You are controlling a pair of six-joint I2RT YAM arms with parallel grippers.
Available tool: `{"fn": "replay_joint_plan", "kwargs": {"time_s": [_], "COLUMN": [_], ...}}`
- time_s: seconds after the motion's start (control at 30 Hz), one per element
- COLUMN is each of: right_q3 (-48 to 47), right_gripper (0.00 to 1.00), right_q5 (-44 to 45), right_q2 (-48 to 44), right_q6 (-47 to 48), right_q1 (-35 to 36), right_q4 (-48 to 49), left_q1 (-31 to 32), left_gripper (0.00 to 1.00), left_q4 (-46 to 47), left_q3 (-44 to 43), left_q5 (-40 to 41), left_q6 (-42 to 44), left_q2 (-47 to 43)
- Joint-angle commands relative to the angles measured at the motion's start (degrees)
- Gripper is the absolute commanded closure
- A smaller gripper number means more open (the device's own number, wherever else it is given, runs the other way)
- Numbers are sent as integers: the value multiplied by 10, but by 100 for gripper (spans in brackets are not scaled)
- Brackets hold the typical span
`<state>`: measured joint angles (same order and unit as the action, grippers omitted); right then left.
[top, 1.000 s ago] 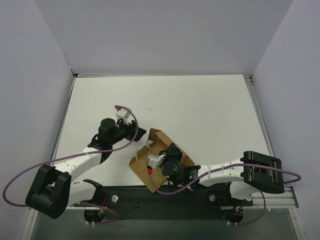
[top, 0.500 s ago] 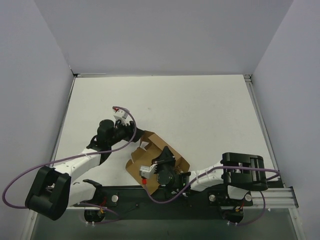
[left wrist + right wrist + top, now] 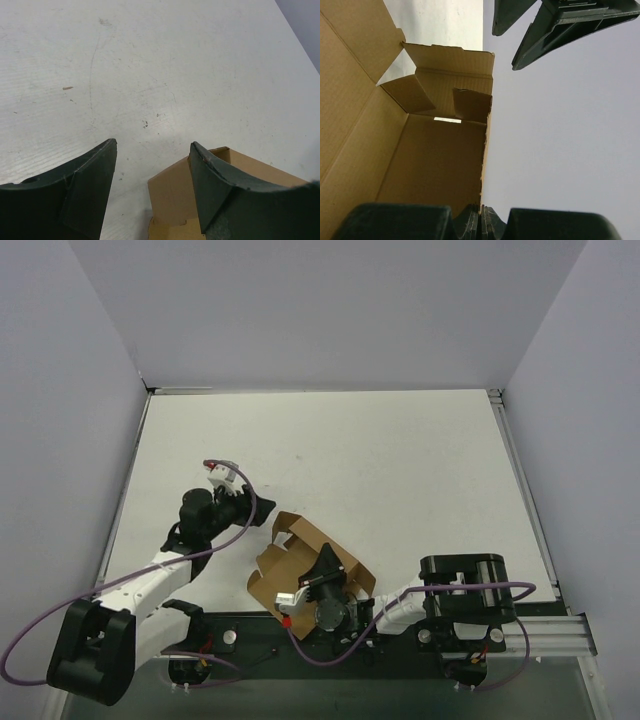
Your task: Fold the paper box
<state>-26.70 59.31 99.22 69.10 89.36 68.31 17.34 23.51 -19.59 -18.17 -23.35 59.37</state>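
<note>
The paper box (image 3: pixel 296 558) is a brown, partly folded cardboard piece with raised walls and loose flaps, near the table's front edge. My right gripper (image 3: pixel 326 564) is shut on one upright wall of it. The right wrist view looks into the box's inside (image 3: pixel 430 160), with the wall's thin edge pinched between the jaws of the right gripper (image 3: pixel 481 212). My left gripper (image 3: pixel 266 512) stands open just left of the box's far corner. In the left wrist view that corner (image 3: pixel 175 197) lies low between the spread fingers of the left gripper (image 3: pixel 153 143), not touching them.
The white table (image 3: pixel 400 470) is bounded by grey walls on three sides. The black base rail (image 3: pixel 260 640) runs along the near edge, close in front of the box. Purple cables (image 3: pixel 60 625) loop off both arms.
The right gripper has dragged the box toward the near-left and turned it. The left arm has drawn back to the left, away from the box, with its jaws still open.
</note>
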Motion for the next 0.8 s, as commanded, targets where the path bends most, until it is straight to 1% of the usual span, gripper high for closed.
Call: {"fn": "replay_joint_plan", "kwargs": {"time_s": [0.0,0.17,0.3,0.33,0.53,0.67,0.77], "right_q3": [2,4,6,5,9,8,9], "right_gripper": [100,100,100,100,100,100,100], "right_q5": [20,14,12,12,13,14,15], "right_q2": [-13,-21,-23,-23,-22,-23,-25], "right_q6": [-8,-22,-27,-31,-44,-47,-49], "right_q1": [6,6,6,6,4,-2,-4], "right_q4": [17,2,-1,-4,-9,-9,-9], "left_q1": [-6,-6,-6,-6,2,15,30], "left_gripper": [30,30,31,31,31,31,31], "left_q4": [6,23,51,55,80,80,66], "left_q3": [-15,-23,-33,-34,-5,7,10], "left_q5": [-4,-10,-30,-46,-86,-111,-114], "left_q6": [1,16,30,32,45,65,81], "left_q2": [24,102,147,152,133,110,108]}}
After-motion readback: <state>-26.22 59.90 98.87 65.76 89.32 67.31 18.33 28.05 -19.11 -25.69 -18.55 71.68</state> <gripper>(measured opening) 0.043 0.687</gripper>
